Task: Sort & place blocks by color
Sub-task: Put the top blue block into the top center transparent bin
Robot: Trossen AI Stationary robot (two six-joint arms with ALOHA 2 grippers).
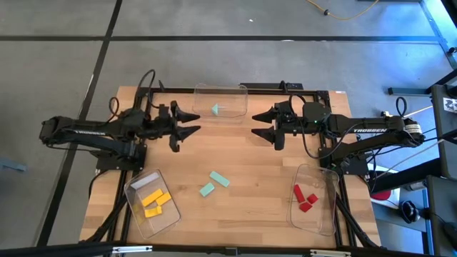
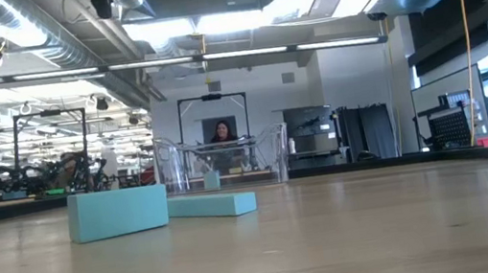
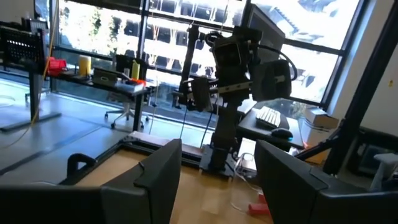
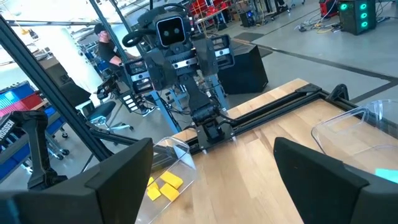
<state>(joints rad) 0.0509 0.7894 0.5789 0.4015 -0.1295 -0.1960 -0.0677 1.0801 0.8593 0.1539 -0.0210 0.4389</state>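
Two mint-green blocks (image 1: 214, 183) lie flat on the table's middle, near side; in the low view they are a short bar (image 2: 118, 212) and a long bar (image 2: 212, 204). One more mint-green block (image 1: 218, 109) sits in the far clear bin. Several yellow blocks (image 1: 156, 202) lie in the near-left bin and red blocks (image 1: 305, 197) in the near-right bin. My left gripper (image 1: 187, 123) is open, raised over the table's far left. My right gripper (image 1: 263, 124) is open too, facing it from the far right. Neither is over a block.
Three clear plastic bins stand on the wooden table: one at the far edge (image 1: 221, 101), one at the near left (image 1: 136, 191), one at the near right (image 1: 325, 200). A person sits in the room beyond the far bin (image 2: 221, 133).
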